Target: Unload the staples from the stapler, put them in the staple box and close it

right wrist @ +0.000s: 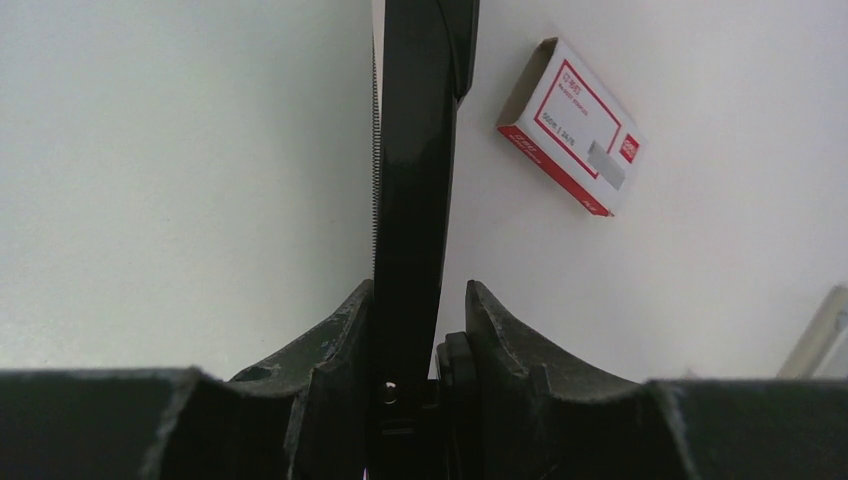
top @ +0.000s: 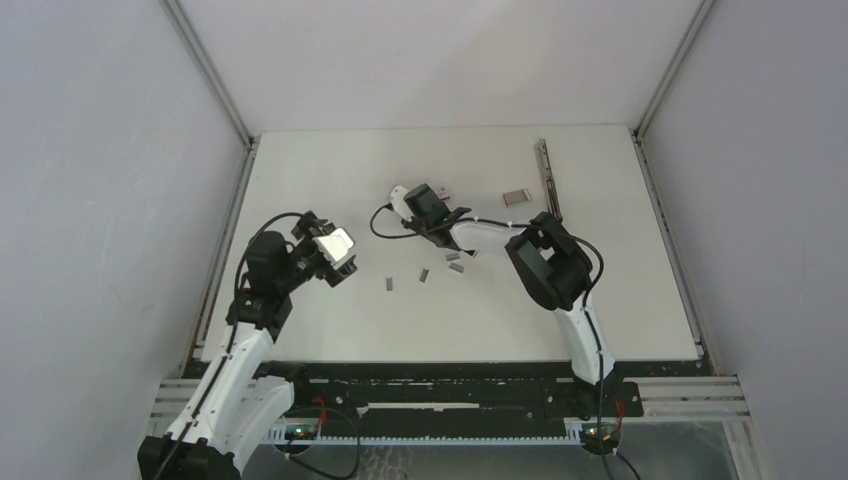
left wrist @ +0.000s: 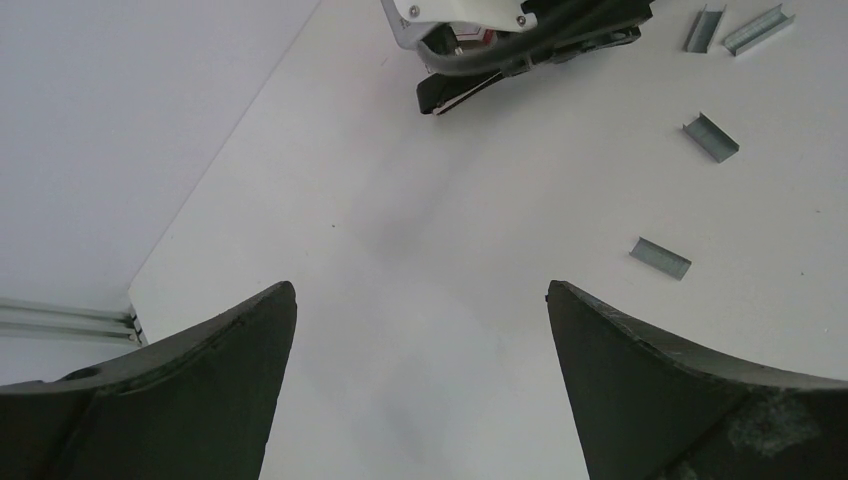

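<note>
My right gripper (top: 428, 208) (right wrist: 418, 290) is shut on the black stapler (top: 443, 222) (right wrist: 415, 150), which runs up between its fingers in the right wrist view. The stapler's black end (left wrist: 470, 90) also shows at the top of the left wrist view. Several staples lie loose on the white table: short grey strips (top: 388, 284) (top: 425, 273) (top: 456, 265), seen again in the left wrist view (left wrist: 660, 257) (left wrist: 710, 136) (left wrist: 760, 28). My left gripper (top: 335, 250) (left wrist: 420, 300) hovers open to the left of them, with only bare table between its fingers.
A small red-and-white box (right wrist: 572, 125) (top: 443, 195) lies just beyond the stapler. A small grey block (top: 516, 196) and a long thin metal rail (top: 546, 178) lie at the back right. The table's left edge (left wrist: 170, 230) is close to the left gripper.
</note>
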`<state>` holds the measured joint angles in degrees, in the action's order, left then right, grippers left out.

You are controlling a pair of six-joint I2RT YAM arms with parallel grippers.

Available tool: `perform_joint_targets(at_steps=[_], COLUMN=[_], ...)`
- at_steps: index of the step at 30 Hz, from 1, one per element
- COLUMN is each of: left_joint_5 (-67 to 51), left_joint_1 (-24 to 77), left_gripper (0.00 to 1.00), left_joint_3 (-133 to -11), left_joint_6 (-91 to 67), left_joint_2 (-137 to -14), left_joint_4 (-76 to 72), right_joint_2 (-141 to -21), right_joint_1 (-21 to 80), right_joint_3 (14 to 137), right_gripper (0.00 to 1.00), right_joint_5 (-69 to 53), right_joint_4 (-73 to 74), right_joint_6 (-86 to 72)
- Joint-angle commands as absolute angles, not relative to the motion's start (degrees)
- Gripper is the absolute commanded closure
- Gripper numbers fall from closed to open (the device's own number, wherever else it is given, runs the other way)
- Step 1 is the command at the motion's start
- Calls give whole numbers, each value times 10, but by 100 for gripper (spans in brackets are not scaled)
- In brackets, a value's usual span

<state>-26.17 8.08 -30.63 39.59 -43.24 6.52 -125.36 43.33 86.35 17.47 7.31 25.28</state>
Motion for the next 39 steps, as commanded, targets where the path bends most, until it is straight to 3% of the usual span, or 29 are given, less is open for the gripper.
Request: perform_joint_targets(at_steps=[1, 17, 26, 39], left_joint_5=[-281, -341, -349, -356], left_joint_1=[76, 77, 84, 149], left_gripper=[0, 0, 0, 0], left_joint_3=[-297, -304, -411, -453], left_joint_6=[397, 524, 534, 651], left_joint_2=[-434, -484, -607, -679], left_joint_4=[43, 66, 130, 118], right_joint_2=[-1263, -1316, -1364, -1347], right_joint_1=[407, 337, 297, 273], right_joint_3=[903, 1067, 1150, 1204], right_gripper=[100, 100, 100, 100], right_joint_5=[49, -219, -368, -480], right_joint_4=[186, 413, 500, 588], right_joint_6=[213, 205, 196, 200])
